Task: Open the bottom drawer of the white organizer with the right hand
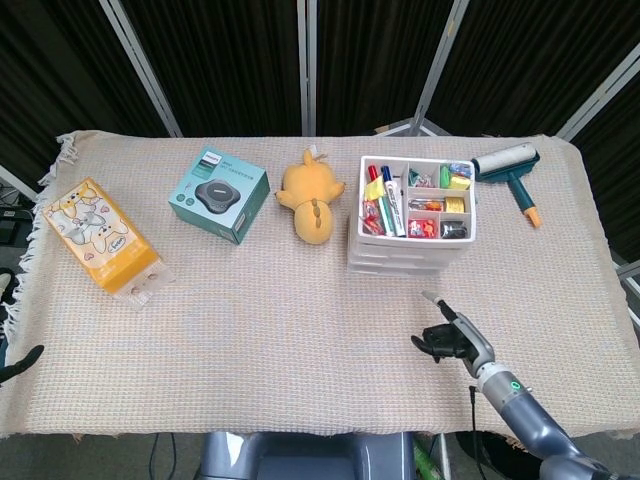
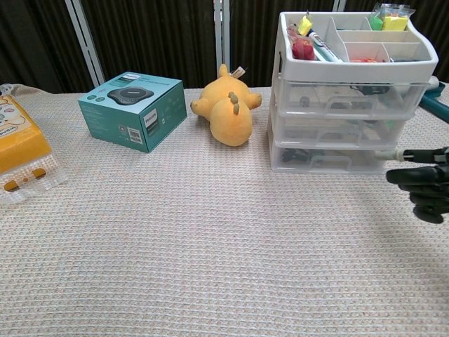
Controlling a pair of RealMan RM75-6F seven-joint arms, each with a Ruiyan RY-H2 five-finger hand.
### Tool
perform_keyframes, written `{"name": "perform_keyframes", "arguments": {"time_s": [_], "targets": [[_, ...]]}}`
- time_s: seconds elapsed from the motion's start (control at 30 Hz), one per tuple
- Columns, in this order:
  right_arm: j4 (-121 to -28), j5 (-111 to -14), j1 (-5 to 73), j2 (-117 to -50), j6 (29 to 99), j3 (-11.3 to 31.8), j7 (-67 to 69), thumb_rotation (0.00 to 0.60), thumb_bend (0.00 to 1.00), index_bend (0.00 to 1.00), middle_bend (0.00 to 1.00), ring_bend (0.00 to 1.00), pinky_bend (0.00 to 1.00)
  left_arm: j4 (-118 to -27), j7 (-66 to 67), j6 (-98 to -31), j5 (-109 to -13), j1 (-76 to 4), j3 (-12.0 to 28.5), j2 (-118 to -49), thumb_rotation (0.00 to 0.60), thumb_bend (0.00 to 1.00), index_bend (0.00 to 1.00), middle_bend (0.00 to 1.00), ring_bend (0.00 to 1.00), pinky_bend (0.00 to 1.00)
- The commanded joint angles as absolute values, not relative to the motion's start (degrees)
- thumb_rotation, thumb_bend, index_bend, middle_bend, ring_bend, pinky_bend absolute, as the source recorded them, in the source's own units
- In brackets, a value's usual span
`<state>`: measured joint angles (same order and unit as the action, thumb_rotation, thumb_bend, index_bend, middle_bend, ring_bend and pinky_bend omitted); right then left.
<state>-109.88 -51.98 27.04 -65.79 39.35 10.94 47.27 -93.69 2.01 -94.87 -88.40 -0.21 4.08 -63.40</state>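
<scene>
Three drawers (image 2: 328,132) — apparently shut — one organizer (image 2: 349,91).

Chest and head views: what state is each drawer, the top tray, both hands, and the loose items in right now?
bottom drawer: closed, handle untouched.
middle drawer: closed.
top drawer: closed.
top tray: uncovered, holding markers and small stationery.
right hand: near the organizer front, holding nothing, not touching it; fingers partly curled, one extended.
left hand: at the table's left edge, mostly out of frame.
teal box: closed, flat.
yellow plush: lying down.
lint roller: lying flat.
</scene>
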Motion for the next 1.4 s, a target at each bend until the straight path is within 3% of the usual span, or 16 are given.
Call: {"name": "perform_keyframes", "arguments": {"time_s": [0.03,0.3,0.93,1.4], "targets": [[-106.3,-45.7,30.2,-69.8,35.0,13.6,49.0,0.600,0.26,0.11,0.85,0.87,0.75,-93.6,1.9,-94.7,-88.3,-0.3,4.1,-63.4,0.600,0.15,0.00,0.00,0.00,0.00],[-100.7,-38.4,33.0,-74.7,30.9,15.6,49.0,0.600,0.26,0.15,0.85,0.87,0.75,-93.3,1.5,-93.7,-87.6,-0.7,4.4,-63.5,0.600,0.15,0.00,0.00,0.00,0.00],[-92.9,-27.4,36.2,-84.3,29.0,20.9,48.9,0.600,0.26,0.19,0.85,0.87,0.75,-93.2,-0.1,-92.6,-86.9,-1.0,4.5,-62.9,0.600,0.15,0.00,0.00,0.00,0.00],[-88.8,-19.9,37.3,-88.2,33.4,22.1,46.5,0.600,0.26,0.20,0.85,0.87,0.74,-93.0,-0.4,-91.2,-86.4,-1.7,4.5,-62.9,0.600,0.14,0.00,0.00,0.00,0.00]]}}
